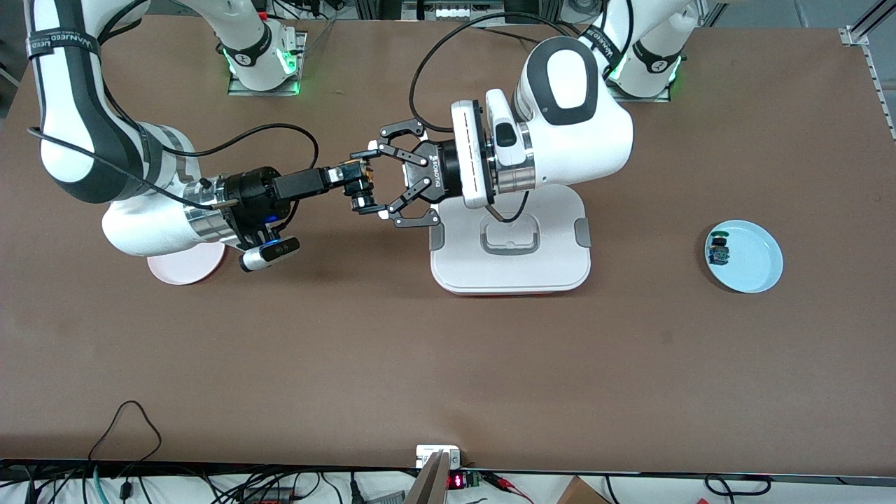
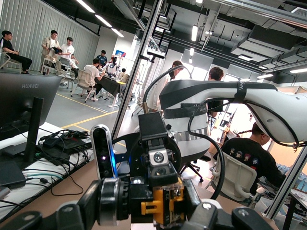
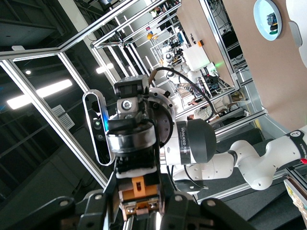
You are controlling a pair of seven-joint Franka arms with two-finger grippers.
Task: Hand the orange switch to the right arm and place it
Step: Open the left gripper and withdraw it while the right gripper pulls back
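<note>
A brown table [image 1: 448, 364] fills the front view, with cables [image 1: 126, 448] trailing along its edge nearest the front camera. The left wrist view opens on a big workshop hall: a dark ceiling hung with strip lights [image 2: 108, 21], a grey floor marked with a yellow line [image 2: 84, 120], and a pale ribbed wall [image 2: 29, 28]. People sit and stand around desks [image 2: 108, 84]. A dark monitor [image 2: 21, 98] stands nearby, and slanting metal frame posts [image 2: 136, 72] cross the hall.

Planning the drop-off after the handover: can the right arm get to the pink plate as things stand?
Probably yes. The pink plate lies right under the right arm's wrist with nothing on its visible part, but the right gripper and left gripper both hold the orange switch, so the left must release first.
</note>
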